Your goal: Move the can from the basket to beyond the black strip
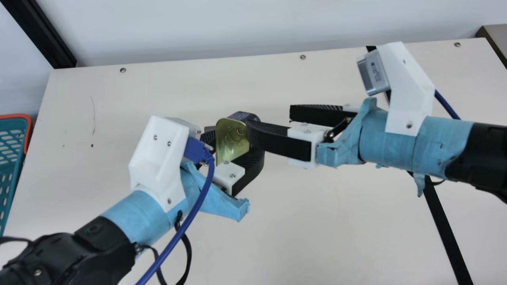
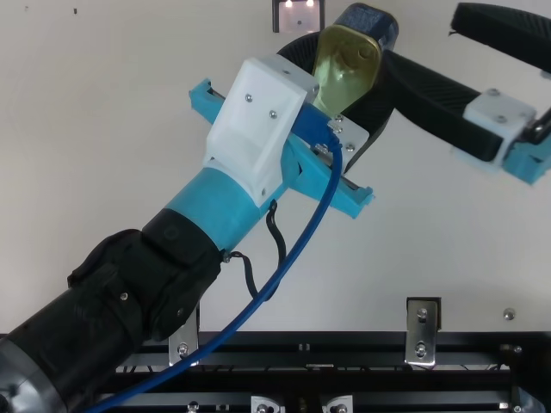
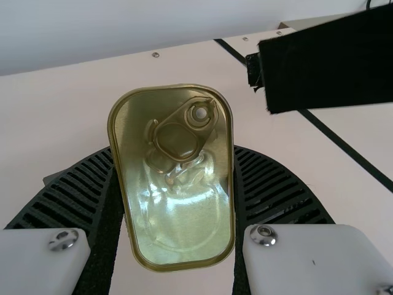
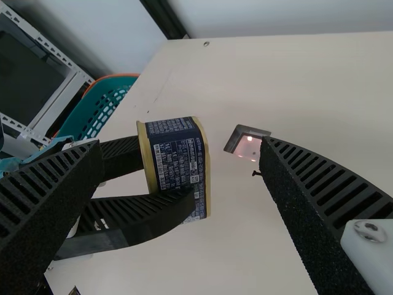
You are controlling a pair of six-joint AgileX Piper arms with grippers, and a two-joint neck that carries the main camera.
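Teal basket, orange-rimmed (image 1: 16,116), beside the left edge of the bench (image 1: 336,217). Left pincer (image 1: 234,143), clamped on the can (image 4: 180,166), over the bench between its left edge and the strip. Right pincer (image 1: 269,122), fingers apart, reaching about the can; contact cannot be told. Black strip (image 1: 443,225), toward the bench's right edge. Handling, as judged for a handover: bring the right fingers squarely either side, clear of the left ones; close gently across lid and base; release the left only once the hold is firm. Orientation: gold lid (image 3: 178,215) toward the left arm, base toward the back edge; long axis near upright, slightly tilted.
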